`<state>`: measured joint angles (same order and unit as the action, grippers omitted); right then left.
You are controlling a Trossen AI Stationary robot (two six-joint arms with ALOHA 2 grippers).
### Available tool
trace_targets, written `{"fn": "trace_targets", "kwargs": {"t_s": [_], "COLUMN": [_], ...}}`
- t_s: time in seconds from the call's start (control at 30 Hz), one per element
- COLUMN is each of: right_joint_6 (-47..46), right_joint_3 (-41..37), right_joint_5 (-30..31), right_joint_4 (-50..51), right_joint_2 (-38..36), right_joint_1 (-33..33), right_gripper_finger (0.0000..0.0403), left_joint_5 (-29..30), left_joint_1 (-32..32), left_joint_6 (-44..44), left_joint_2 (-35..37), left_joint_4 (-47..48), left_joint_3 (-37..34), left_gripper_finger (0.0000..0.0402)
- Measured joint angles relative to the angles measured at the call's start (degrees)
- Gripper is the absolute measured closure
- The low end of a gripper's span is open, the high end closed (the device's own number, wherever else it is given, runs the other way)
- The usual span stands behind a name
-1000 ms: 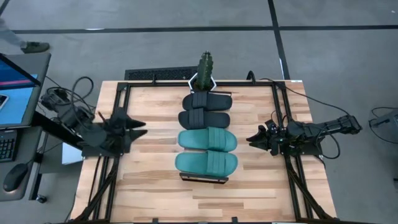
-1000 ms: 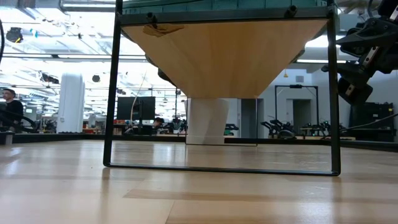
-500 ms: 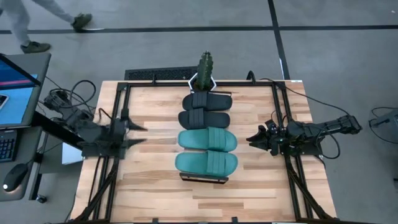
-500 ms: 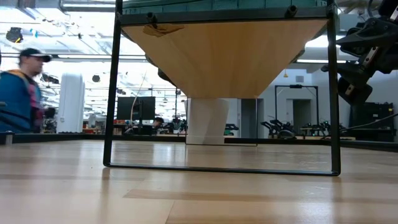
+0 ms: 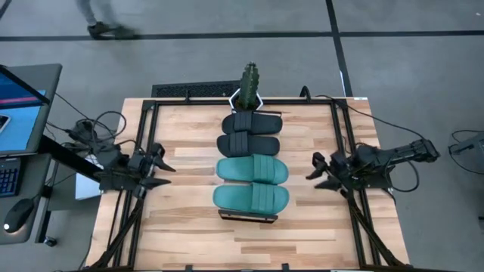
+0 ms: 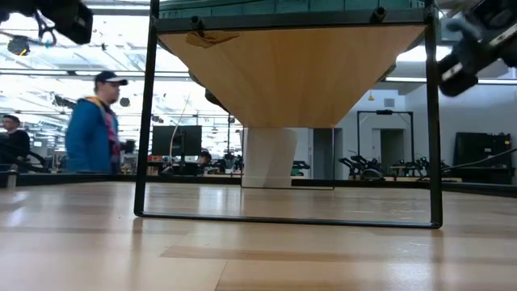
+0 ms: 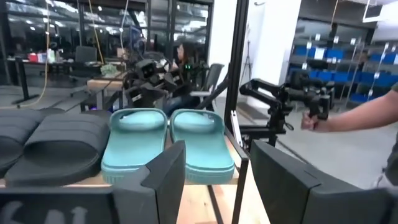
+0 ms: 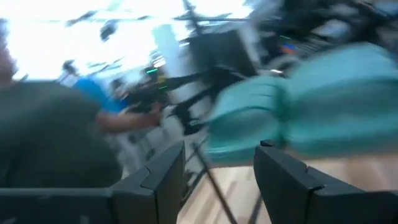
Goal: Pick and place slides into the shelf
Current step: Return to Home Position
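Four slides lie sole-down in a row on the raised shelf [image 5: 247, 217]: two black slides [image 5: 252, 123] [image 5: 249, 143] at the far end, two teal slides [image 5: 252, 169] [image 5: 251, 199] at the near end. The low view shows the shelf's underside [image 6: 291, 73]. My left gripper [image 5: 162, 168] hangs open to the left of the shelf, facing the teal slides [image 7: 134, 140]. My right gripper [image 5: 313, 169] is open on the right side, facing a teal slide [image 8: 311, 106]. Neither touches anything.
A black metal frame [image 6: 150, 121] carries the shelf above the butcher-block table [image 5: 189, 227]. A potted plant [image 5: 250, 81] stands at the shelf's far end. Bare tabletop lies on both sides of the shelf. A person [image 6: 90, 125] walks in the room behind.
My left gripper has drawn back toward the table's left edge, sunk and turned about its own axis. My right gripper has pulled back slightly toward the right edge and risen. The slides have stayed put. A person has walked past behind the table.
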<state>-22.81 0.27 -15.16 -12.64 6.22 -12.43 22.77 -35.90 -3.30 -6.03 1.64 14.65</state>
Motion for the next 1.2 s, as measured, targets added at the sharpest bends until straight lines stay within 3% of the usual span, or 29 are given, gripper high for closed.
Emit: {"fn": "trace_targets", "kwargs": {"t_s": [0.2, 0.37, 0.7, 1.2], "right_joint_6": [9.06, 13.50, 20.07, 18.31], "right_joint_3": [0.00, 0.00, 0.00, 0.00], "right_joint_5": [-7.76, -12.12, -16.51, -16.34], "right_joint_4": [3.43, 6.23, 8.39, 8.39], "right_joint_2": [0.02, 0.02, 0.09, 0.13], "right_joint_1": [-0.06, -0.06, 0.75, 1.34], "right_gripper_finger": [0.0225, 0.0225, 0.0225, 0.0225], "left_joint_5": [-0.28, -1.79, -1.88, -1.36], "left_joint_1": [0.00, 0.00, 0.00, 0.00], "left_joint_6": [1.33, -0.17, -0.15, 0.86], "left_joint_2": [6.04, 5.86, 5.87, 5.78], "left_joint_4": [-6.52, -10.17, -7.73, -6.55], "left_joint_3": [-8.73, -13.89, -14.07, -14.15], "left_gripper_finger": [0.0230, 0.0230, 0.0230, 0.0230]}}
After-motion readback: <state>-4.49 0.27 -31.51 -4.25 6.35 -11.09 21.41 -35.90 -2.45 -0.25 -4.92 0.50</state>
